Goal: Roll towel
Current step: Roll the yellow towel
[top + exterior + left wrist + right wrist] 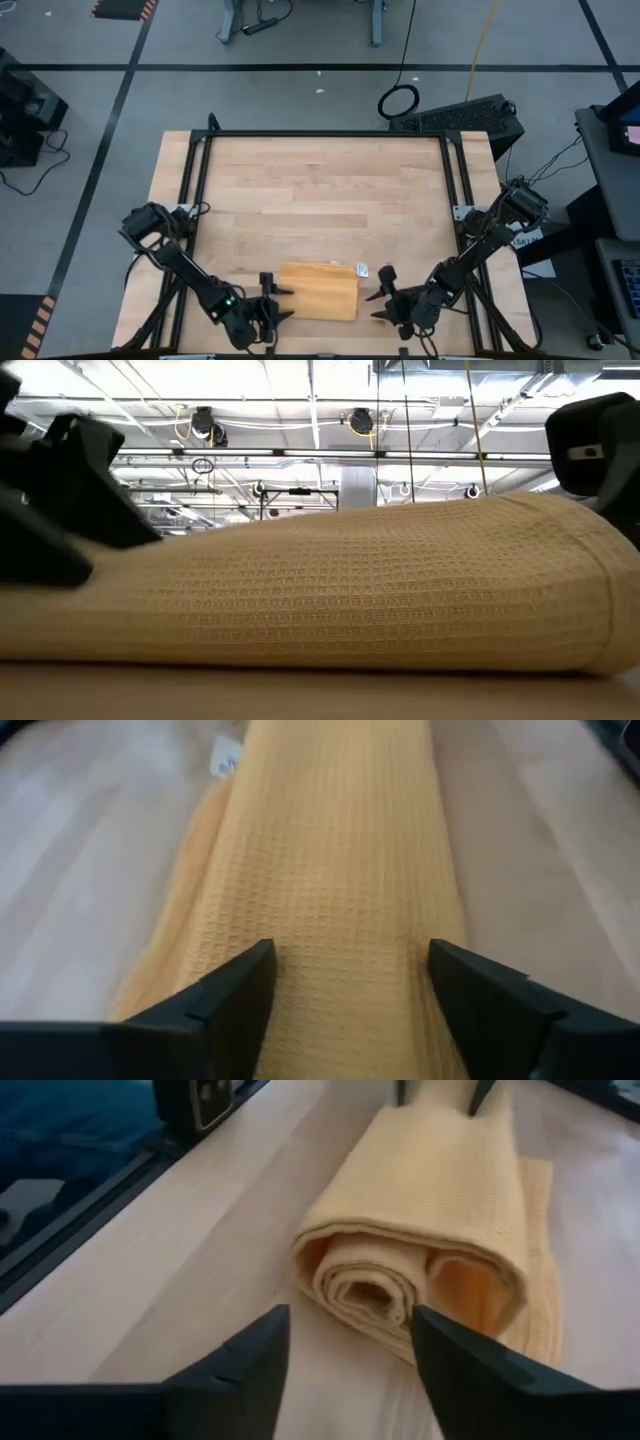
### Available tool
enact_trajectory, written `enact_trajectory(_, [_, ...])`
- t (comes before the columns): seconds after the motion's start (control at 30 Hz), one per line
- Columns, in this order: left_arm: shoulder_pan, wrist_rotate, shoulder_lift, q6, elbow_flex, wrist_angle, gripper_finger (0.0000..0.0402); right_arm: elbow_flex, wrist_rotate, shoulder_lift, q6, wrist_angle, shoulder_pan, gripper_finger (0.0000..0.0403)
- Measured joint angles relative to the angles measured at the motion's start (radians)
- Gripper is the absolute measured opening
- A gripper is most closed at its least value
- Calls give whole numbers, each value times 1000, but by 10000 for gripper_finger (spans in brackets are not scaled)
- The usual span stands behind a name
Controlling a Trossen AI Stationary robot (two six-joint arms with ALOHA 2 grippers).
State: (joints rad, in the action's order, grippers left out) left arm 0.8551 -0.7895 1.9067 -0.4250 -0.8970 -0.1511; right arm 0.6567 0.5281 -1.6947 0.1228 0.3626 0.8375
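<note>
From above, the towel (320, 291) lies as a short, thick roll near the front edge of the wooden counter (320, 190), its small white tag (362, 270) showing at the right end; little or no flat cloth appears to be left, so the rolling looks close to finished, with perhaps only a last tuck or a release remaining. The left gripper (282, 303) sits at the roll's left end and the right gripper (381, 294) just off its right end, both arms reaching in low from the counter's left and right sides, elbows folded back toward the frame rails. From counter height, the towel (330, 590) fills the picture as a rounded waffle-weave hump, with a dark gripper part at each side edge of the picture. In the left wrist view, the left fingers (225, 995) stand wide apart, straddling the roll's (340, 890) end; whether they press the cloth or merely bracket it cannot be told. In the right wrist view, the roll's (420, 1210) spiral end faces the camera, its layers somewhat loose and a flap of cloth lying under it on one side; the right fingers (250, 1355) are parted and clear of the towel, holding nothing.
</note>
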Motion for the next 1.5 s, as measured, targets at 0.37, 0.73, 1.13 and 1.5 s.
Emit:
enact_trajectory(0.37, [38,-51,24,119,-71,3,340,0,51,0,-63,30,2,299])
enact_trajectory(0.73, [63,-69,24,116,-173,187,341,0,65,-1,-211,334,-16,302])
enact_trajectory(1.13, [-66,106,21,-94,-173,326,297,1,-38,-117,99,447,-214,183])
enact_trajectory(1.5, [-115,213,-37,-93,-173,329,271,1,-57,-286,147,451,-250,8])
